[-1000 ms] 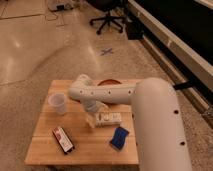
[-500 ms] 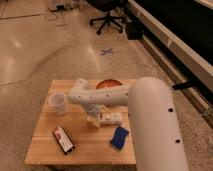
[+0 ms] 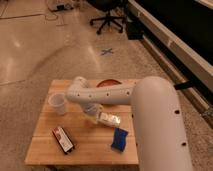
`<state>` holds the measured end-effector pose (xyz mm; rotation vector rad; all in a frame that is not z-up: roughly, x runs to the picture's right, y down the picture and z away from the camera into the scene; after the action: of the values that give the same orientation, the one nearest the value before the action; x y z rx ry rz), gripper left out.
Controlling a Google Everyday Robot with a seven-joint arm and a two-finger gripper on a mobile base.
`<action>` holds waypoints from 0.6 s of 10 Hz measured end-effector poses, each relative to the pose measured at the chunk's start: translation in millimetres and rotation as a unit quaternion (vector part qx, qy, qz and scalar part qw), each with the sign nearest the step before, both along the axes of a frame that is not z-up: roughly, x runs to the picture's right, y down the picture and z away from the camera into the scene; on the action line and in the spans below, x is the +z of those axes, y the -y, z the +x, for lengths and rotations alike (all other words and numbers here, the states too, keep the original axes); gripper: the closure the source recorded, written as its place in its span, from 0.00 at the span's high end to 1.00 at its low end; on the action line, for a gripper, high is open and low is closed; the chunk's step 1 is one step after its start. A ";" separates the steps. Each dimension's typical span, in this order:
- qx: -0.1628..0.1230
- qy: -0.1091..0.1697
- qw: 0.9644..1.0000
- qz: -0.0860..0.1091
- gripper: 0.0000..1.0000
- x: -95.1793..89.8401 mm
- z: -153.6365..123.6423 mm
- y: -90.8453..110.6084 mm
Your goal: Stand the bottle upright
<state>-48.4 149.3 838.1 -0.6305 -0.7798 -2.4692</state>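
A: Hidden or cut off?

B: The arm takes up most of the right side. It covers the right edge of the tabletop and the near part of the reddish bowl at the far edge, so only the bowl's far rim shows. The label print on the bottle can't be read.

A: Gripper?

B: The gripper hangs below the bent wrist, down at the tabletop near its middle. Fingers nearly closed. It is right at the bottle's left end, but I can't tell whether that end is pinched or only touched.

A: Where is the bottle?

B: Lying on its side at mid-table, long axis roughly left to right, under the forearm and just right of the gripper. Not upright.

A: What else is around?

B: A translucent white cup stands upright near the left edge, apart from the gripper. A flat red-and-black packet lies toward the near-left corner. A blue block sits toward the near edge, just in front of the bottle and not touching it. On the floor beyond are a blue tape cross and an office chair, cut off at the top.
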 end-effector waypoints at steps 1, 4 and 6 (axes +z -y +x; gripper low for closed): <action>0.026 0.007 1.000 0.003 0.00 -5.6 -3.0 10.6; 0.132 0.033 0.991 0.018 0.00 -21.4 1.1 61.5; 0.208 0.060 0.976 0.025 0.00 -33.2 11.0 96.5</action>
<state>-37.4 52.8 804.9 -0.2646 -0.8008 -2.1445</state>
